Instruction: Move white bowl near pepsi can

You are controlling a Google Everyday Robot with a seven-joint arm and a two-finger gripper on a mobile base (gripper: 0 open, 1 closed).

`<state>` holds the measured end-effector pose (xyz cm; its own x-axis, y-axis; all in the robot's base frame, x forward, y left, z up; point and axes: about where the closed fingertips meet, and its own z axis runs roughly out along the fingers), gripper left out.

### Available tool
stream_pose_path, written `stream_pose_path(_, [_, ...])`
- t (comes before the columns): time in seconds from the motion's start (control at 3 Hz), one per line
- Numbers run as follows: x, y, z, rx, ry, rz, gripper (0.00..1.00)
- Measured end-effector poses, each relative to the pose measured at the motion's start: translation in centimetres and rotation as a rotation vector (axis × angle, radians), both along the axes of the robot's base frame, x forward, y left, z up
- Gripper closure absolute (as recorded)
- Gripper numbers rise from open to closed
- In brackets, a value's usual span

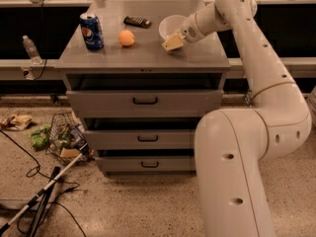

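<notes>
Grey cabinet tabletop [148, 58]: white bowl [169, 25] at 1 o'clock, gripper [173, 40] at bowl's 5 o'clock rim, jaws' state cannot tell. Pepsi can [92, 31] at 10 o'clock, well apart; orange fruit [127, 37] btwn.

The grey cabinet's flat top [148, 58] carries a blue Pepsi can [92, 31] (left), a small orange fruit [127, 38], a flat black device [137, 21] and a glossy white bowl [170, 26], the tan gripper [172, 42] at its near rim.
</notes>
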<state>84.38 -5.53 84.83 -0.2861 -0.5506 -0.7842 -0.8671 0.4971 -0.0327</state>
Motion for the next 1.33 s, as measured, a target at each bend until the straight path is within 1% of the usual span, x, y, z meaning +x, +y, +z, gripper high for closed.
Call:
stream_pose_path(0.33, [0.4,1.2,0.3,-0.015,-0.040,0.039,0.90])
stream_pose_path(0.67, [0.4,3.8,0.9,-0.001,-0.090,0.118,1.00])
stream_pose_path(1.0, [-0.3,7.1,1.4,0.066,-0.122,0.212,1.00])
stream_pose_path(1.33, [-1.4,9.8,1.6,0.174,-0.120,0.292,1.00])
